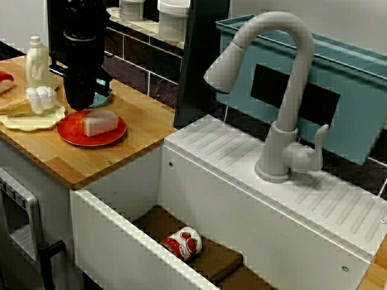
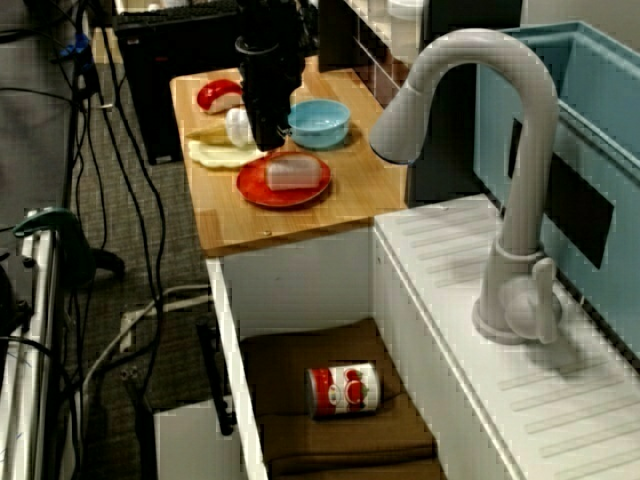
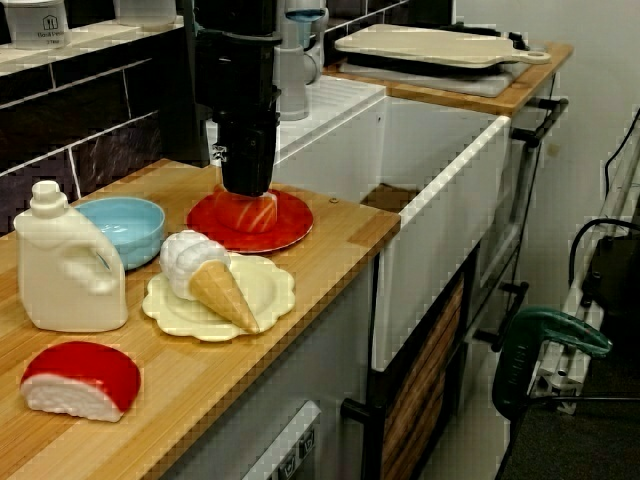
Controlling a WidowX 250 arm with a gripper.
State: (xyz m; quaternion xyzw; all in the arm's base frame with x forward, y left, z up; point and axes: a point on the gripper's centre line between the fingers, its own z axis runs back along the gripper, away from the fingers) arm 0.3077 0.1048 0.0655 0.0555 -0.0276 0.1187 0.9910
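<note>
My pincer [image 1: 80,99] hangs low over the counter [image 1: 139,128], at the 11 o'clock rim of the red plate [image 1: 71,136]. Its tips blur into one black mass, so I cannot tell whether it is spread or clenched. The sushi [image 1: 100,122] lies on that plate, at 5 o'clock from the pincer. In the view over the sink its long axis runs 9-to-3. A cone [image 1: 41,98] sits just at the pincer's 9 o'clock.

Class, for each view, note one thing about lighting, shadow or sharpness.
View facing the faucet: jagged edges along the sink's front wall. View from above the sink: basin shaded, the can soft. View along the counter: the hand a black shape without detail, no glare on the red plate.
</note>
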